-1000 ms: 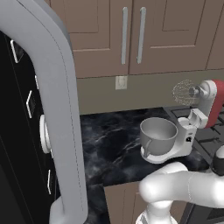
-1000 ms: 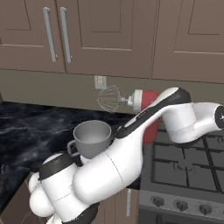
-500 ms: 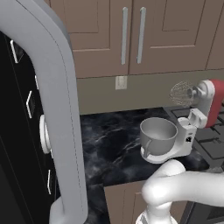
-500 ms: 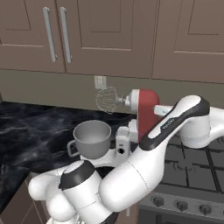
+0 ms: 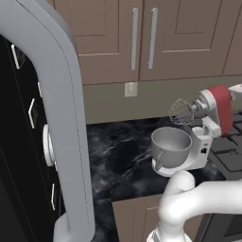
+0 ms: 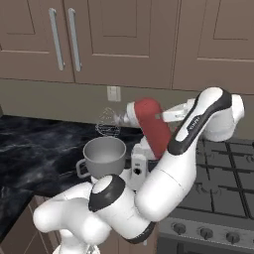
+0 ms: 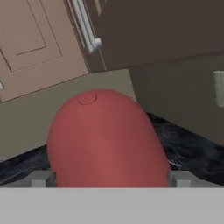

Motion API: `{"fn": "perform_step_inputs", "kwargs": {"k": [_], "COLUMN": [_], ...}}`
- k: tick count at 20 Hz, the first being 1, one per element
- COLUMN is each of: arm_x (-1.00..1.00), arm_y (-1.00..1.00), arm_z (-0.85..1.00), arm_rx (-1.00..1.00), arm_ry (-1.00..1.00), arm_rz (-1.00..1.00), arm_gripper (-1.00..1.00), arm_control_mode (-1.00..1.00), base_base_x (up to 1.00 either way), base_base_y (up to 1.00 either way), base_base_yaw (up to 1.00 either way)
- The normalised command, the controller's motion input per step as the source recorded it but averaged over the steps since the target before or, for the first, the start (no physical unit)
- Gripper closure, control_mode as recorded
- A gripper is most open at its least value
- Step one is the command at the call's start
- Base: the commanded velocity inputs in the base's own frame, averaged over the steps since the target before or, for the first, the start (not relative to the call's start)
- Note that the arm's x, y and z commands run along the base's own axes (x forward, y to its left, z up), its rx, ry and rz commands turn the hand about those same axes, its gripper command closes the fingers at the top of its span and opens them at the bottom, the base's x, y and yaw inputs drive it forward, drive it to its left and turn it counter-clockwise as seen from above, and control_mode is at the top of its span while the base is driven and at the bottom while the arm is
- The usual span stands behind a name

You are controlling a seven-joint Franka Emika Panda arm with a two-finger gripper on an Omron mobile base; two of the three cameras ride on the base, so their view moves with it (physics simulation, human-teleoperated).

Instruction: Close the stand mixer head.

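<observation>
Straddling the tilted-up stand mixer head (image 7: 105, 140) — gripper (image 7: 111, 178) spread wide, fingers (image 7: 41, 178) gripping nothing.

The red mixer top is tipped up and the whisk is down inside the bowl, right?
Not quite. The red mixer head is tipped up, but the whisk hangs above the bowl, not inside it. The right base view shows this.

The rounded glossy red stand mixer head (image 6: 149, 123) has a silver front hub and wire whisk (image 5: 181, 110), above a white mixer base (image 5: 201, 150) and a plain grey metal bowl (image 6: 104, 155). The black tabletop (image 5: 120, 149) carries white marble veining, under brown wooden cabinet doors (image 5: 142, 33) with pale metal handles and a beige wall strip (image 6: 59, 99).
</observation>
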Motion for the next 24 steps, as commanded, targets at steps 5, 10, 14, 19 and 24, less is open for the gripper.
{"fn": "perform_step_inputs", "kwargs": {"k": [5,10,14,19,24], "arm_x": [0.03,0.03,0.00,0.00,0.05], "arm_y": [1.00,1.00,1.00,1.00,0.65], "arm_z": [-1.00,-0.99,-0.83,-0.54,0.28], "arm_rx": [-0.47,-0.65,-0.57,-0.45,-0.27], "arm_ry": [-0.24,-0.41,-0.65,-0.65,-0.24], "arm_rz": [0.27,0.02,-0.02,-0.09,-0.01], "arm_gripper": [-1.00,-1.00,-1.00,-1.00,-1.00], "arm_control_mode": [-1.00,-1.00,-1.00,-1.00,-1.00], "base_base_x": [0.00,0.00,0.00,0.00,0.00], "base_base_y": [0.00,0.00,0.00,0.00,0.00], "base_base_yaw": [0.00,0.00,0.00,0.00,0.00]}}
